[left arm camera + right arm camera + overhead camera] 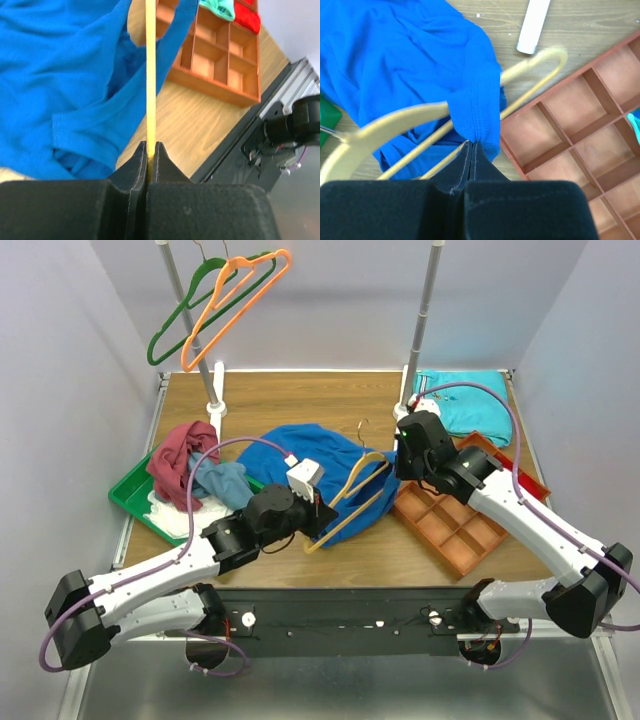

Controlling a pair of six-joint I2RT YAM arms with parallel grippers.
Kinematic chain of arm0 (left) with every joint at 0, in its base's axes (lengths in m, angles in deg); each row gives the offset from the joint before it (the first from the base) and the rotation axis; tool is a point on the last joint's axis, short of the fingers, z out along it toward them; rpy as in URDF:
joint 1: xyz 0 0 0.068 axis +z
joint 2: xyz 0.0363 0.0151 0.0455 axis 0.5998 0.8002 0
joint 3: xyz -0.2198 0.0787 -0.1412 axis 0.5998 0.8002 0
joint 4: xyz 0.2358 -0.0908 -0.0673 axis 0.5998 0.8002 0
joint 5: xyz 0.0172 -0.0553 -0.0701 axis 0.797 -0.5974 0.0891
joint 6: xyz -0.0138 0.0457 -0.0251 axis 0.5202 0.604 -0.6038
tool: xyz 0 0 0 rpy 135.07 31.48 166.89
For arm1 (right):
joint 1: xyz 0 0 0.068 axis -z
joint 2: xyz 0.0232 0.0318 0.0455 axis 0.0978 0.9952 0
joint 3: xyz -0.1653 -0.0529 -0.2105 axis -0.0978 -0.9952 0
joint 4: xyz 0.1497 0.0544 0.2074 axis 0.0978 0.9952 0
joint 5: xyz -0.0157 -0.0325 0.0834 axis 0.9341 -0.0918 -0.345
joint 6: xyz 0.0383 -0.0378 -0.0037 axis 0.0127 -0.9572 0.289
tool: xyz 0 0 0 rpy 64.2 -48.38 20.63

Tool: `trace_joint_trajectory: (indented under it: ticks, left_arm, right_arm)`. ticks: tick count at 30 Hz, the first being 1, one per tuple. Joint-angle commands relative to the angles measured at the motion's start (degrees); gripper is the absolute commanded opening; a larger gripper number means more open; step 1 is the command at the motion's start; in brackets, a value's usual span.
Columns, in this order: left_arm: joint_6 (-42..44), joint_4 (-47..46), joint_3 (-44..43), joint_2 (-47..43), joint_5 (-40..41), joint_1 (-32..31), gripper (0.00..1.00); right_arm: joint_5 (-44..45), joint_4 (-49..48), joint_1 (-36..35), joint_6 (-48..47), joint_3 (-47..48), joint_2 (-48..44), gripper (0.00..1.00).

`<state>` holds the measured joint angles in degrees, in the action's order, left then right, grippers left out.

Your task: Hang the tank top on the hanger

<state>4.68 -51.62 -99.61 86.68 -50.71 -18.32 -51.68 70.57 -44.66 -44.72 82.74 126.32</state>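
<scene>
The royal blue tank top (pixel 300 452) lies crumpled on the wooden table at mid-centre. The thin yellow hanger (pixel 352 502) lies across its right side, hook pointing to the back. My left gripper (pixel 322 512) is shut on the hanger's left arm, which runs straight up between its fingers. My right gripper (pixel 398 462) is shut on a strap of the tank top (pixel 477 117), and the strap drapes over the hanger's other arm (pixel 410 117) in the right wrist view. The cloth also fills the left of the left wrist view (pixel 55 75).
An orange compartment tray (pixel 455 520) sits right of the hanger. A folded turquoise garment (pixel 468 400) lies at the back right. A green tray (pixel 135 502) with maroon cloth (pixel 180 460) stands at the left. Orange (pixel 235 305) and green (pixel 180 315) hangers hang on the back rail.
</scene>
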Motion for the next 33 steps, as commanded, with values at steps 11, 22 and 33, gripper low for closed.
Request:
trace_joint_trajectory:
  ticks: [11,22,33]
  left_arm:
    - [3.1,-30.2,7.9,9.3,-3.3,-1.0,0.0]
    - [6.5,-29.0,4.6,17.6,-7.9,-0.9,0.0]
    - [9.4,-23.2,0.0,21.2,-11.9,-0.9,0.0]
  right_arm:
    - [6.8,2.5,-0.2,1.8,-2.7,-2.8,0.07]
    - [-1.6,-5.3,-0.2,-4.9,-7.7,-11.7,0.59]
    - [-5.2,-16.6,-0.2,-10.1,-9.3,-8.9,0.57]
